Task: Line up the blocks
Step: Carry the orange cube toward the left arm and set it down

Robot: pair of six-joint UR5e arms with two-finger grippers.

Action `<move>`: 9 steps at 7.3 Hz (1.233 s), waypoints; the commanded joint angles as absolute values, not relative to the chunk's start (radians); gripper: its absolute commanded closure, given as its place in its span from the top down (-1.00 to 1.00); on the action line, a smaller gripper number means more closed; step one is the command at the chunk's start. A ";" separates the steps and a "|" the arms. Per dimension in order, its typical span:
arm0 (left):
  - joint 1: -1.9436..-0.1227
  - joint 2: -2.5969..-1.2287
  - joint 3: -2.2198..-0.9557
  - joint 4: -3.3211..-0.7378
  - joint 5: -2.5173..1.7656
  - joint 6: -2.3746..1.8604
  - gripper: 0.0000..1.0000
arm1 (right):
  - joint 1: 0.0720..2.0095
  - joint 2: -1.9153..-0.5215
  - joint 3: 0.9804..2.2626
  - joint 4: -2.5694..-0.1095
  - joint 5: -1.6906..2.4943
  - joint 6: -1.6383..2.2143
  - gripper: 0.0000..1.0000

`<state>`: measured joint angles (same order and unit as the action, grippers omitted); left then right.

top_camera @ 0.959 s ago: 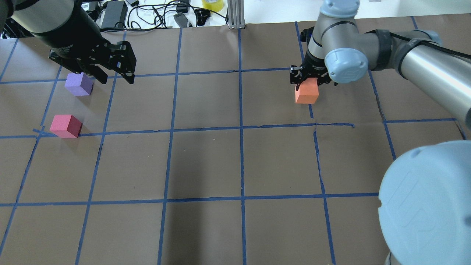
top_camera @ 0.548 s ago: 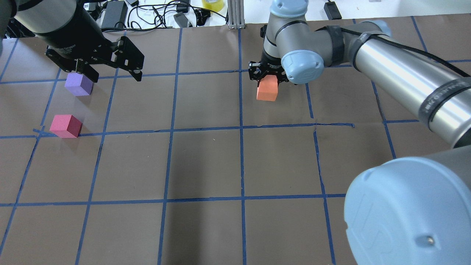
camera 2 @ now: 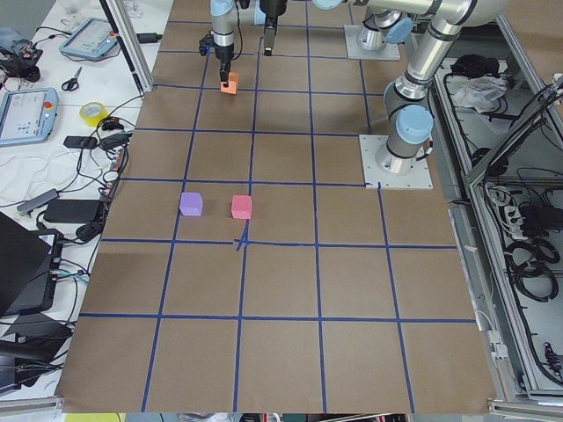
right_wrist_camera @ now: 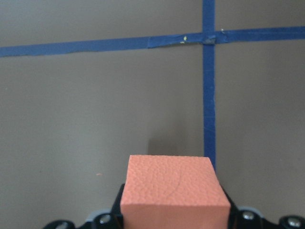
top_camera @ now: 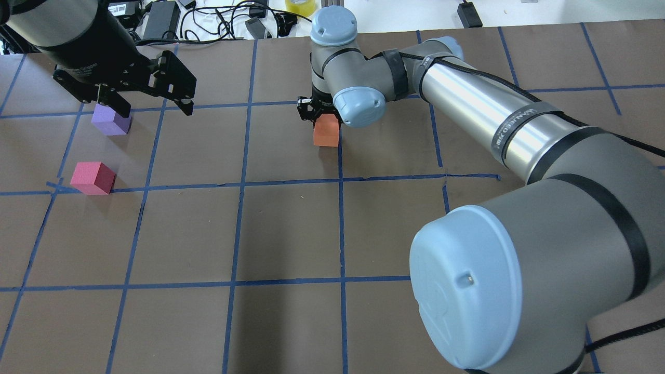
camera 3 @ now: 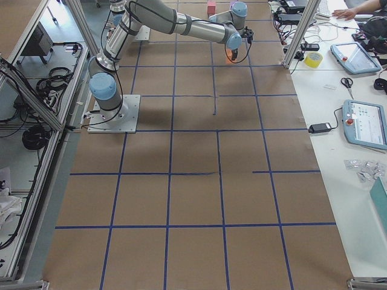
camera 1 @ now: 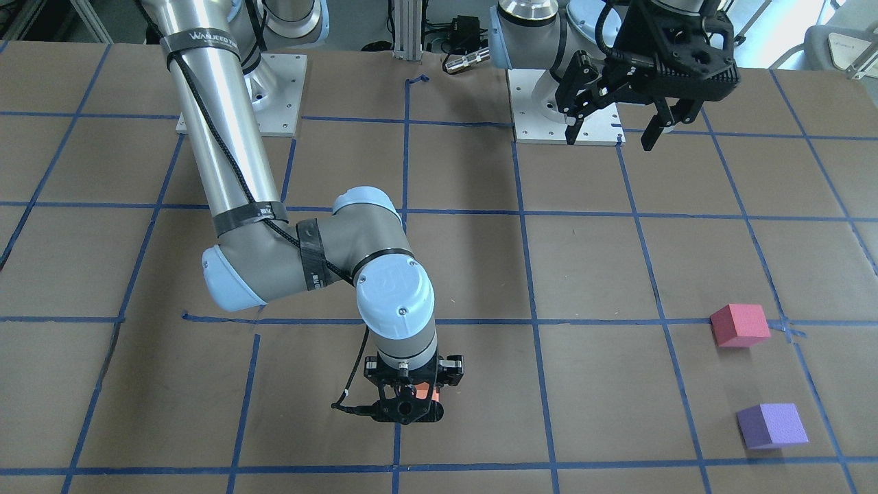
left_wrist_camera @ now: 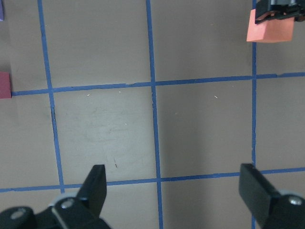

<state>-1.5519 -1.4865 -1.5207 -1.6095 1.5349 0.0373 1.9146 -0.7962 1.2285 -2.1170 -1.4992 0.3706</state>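
Observation:
My right gripper (top_camera: 326,123) is shut on the orange block (top_camera: 327,134) and holds it low over the table's middle, beside a blue tape line. The block fills the bottom of the right wrist view (right_wrist_camera: 174,188). The purple block (top_camera: 110,123) and the red-pink block (top_camera: 92,177) sit apart at the left, purple farther from me. My left gripper (top_camera: 156,110) is open and empty, raised high over the table, well nearer me than the purple block. The left wrist view shows its open fingers (left_wrist_camera: 95,186), the red-pink block's edge (left_wrist_camera: 5,85) and the orange block (left_wrist_camera: 269,31).
The table is brown paper with a blue tape grid (top_camera: 340,179). Cables, power adapters and a yellow tape roll (top_camera: 300,5) lie past the far edge. The arms' base plates (camera 1: 562,116) are on my side. My right arm (top_camera: 483,109) stretches across the right half.
My right gripper has carried the orange block leftward from the right half to the table's middle. My left gripper has shifted slightly and stays open.

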 commanded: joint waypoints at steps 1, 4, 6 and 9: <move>-1.546 -1.482 -1.519 -1.635 1.537 0.029 0.99 | 1.924 -0.732 1.163 -2.129 -1.503 0.364 -1.00; -1.549 -1.496 -1.523 -1.623 1.532 0.026 1.00 | 1.922 -0.735 1.158 -2.126 -1.493 0.376 0.99; -1.549 -1.491 -1.526 -1.618 1.534 0.021 1.00 | 1.916 -0.779 1.172 -2.093 -1.508 0.373 1.00; -1.549 -1.496 -1.526 -1.614 1.532 0.021 1.00 | 1.824 -0.921 1.180 -1.911 -1.499 0.245 1.00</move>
